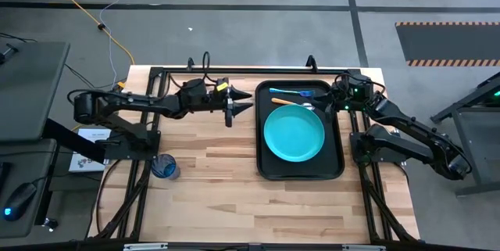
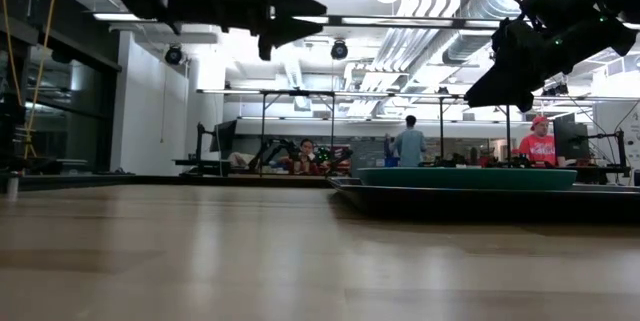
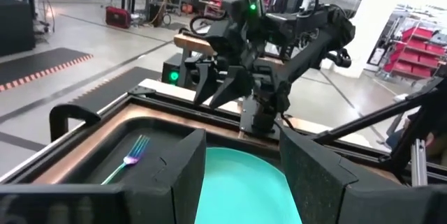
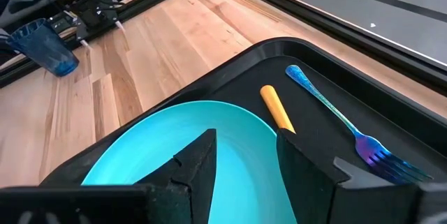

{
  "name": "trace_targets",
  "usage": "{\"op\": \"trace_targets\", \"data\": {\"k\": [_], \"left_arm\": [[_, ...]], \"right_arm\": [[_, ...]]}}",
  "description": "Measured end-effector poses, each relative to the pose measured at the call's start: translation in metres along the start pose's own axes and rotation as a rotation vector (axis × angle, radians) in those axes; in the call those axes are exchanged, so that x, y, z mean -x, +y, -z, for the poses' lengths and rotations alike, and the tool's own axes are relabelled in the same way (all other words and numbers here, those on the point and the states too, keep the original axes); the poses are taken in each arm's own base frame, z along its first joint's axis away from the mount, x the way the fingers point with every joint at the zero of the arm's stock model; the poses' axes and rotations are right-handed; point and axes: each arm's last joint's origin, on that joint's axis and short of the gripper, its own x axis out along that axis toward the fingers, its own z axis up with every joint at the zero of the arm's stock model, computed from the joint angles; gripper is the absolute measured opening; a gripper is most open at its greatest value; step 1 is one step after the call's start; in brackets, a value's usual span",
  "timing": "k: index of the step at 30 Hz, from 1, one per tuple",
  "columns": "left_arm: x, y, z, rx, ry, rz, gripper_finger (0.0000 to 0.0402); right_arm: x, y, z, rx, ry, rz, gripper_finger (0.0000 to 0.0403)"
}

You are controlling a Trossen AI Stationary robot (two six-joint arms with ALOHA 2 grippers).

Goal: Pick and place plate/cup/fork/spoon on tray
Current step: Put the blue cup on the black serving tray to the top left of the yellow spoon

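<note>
The turquoise plate (image 1: 294, 134) already lies flat in the black tray (image 1: 262, 169), with an iridescent fork (image 4: 335, 116) and a yellow-handled utensil (image 4: 277, 109), probably the spoon, lying beside each other along the tray's far end. Only the blue cup (image 1: 164, 166) is left, standing upright at the table's left edge, well apart from the tray. The left gripper (image 1: 241, 109) hangs in the air just beside the tray with its jaws apart and nothing in them, so it looks free to go for the cup. The right gripper (image 1: 326, 102) hovers over the tray's far end, also spread and empty.
</note>
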Motion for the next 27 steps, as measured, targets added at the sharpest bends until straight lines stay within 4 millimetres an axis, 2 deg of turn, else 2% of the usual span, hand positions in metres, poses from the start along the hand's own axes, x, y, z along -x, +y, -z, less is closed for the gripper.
{"op": "trace_targets", "data": {"k": [6,18,23,27], "left_arm": [[0.011,-0.009,-0.007,-0.006,0.017,0.016,0.0172],[0.020,-0.030,-0.017,-0.005,-0.010,0.085,0.0172],[0.022,-0.030,-0.016,0.017,0.026,0.079,0.0172],[0.023,-0.038,-0.006,0.033,0.111,0.092,0.0172]], "right_arm": [[0.000,0.000,0.000,-0.009,0.000,0.000,0.0142],[0.000,0.000,0.000,-0.055,0.001,-0.003,0.0142],[0.000,0.000,0.000,-0.065,0.001,-0.003,0.0142],[0.000,0.000,0.000,-0.074,0.001,-0.003,0.0142]]}}
